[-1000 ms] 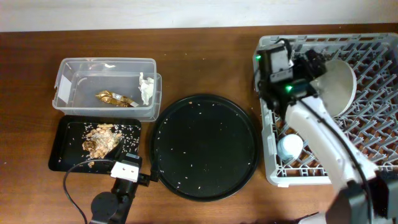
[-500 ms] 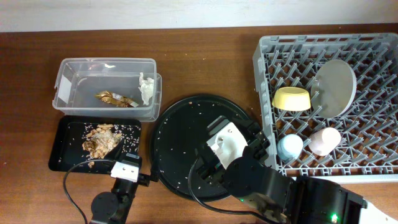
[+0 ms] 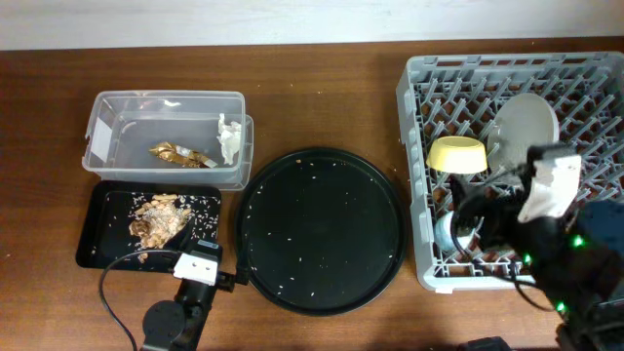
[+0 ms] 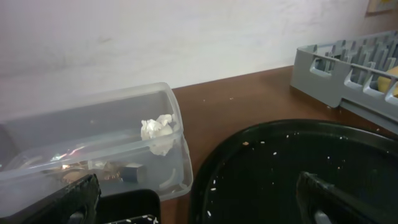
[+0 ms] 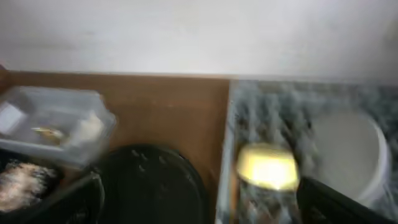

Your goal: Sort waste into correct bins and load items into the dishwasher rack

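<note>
The clear tub (image 3: 107, 132) holds the gold foil wrapper (image 3: 180, 154) and the white tissue (image 3: 229, 138). The shallow black tray (image 3: 97, 234) holds the food scraps (image 3: 156, 219). The grey rack (image 3: 419, 127) holds the grey plate (image 3: 526, 127), the yellow bowl (image 3: 458, 154) and the light blue cup (image 3: 447, 232). My right gripper (image 3: 478, 219) is open and empty above the rack's front part; its arm hides the pink cup. My left gripper (image 4: 199, 208) is open and empty, low between the black tray and the round tray. The chopsticks are out of view.
The large round black tray (image 3: 322, 229), sprinkled with rice grains, lies between the bins and the rack. A black cable (image 3: 112, 302) loops from the left gripper back along its arm. The right wrist view is blurred.
My right arm has swung from the rack's back left corner, over the round tray's front, to above the rack's front right. The left arm has not moved.
</note>
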